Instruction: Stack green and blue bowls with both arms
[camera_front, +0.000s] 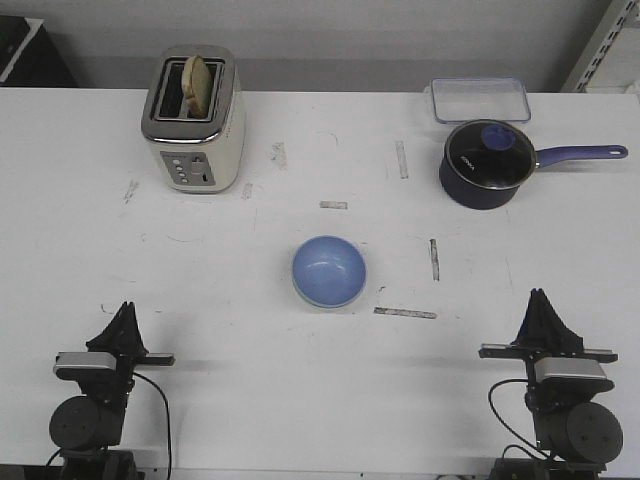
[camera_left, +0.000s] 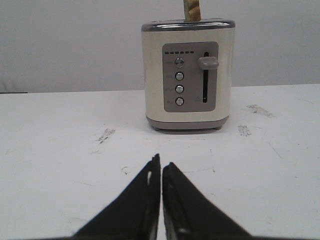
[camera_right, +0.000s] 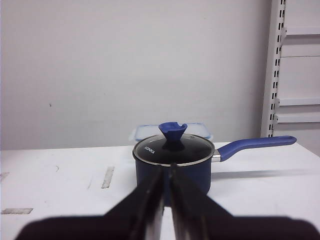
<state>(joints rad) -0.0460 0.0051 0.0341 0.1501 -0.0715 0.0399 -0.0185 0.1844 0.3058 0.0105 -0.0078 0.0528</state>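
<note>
The pale blue bowl (camera_front: 328, 270) sits upright in the middle of the white table (camera_front: 230, 300). A thin pale rim shows along its near-left edge; I cannot tell whether that is the green bowl beneath it. No separate green bowl is in view. My left gripper (camera_front: 124, 308) rests at the near left, shut and empty, far from the bowl; in the left wrist view (camera_left: 161, 162) its jaws are pressed together. My right gripper (camera_front: 541, 297) rests at the near right, shut and empty, and shows the same in the right wrist view (camera_right: 166, 170).
A cream toaster (camera_front: 194, 122) with bread in one slot stands at the far left, straight ahead of my left gripper (camera_left: 187, 75). A dark blue lidded saucepan (camera_front: 484, 165) with a long handle stands at the far right (camera_right: 173, 162), with a clear lidded box (camera_front: 480, 99) behind it.
</note>
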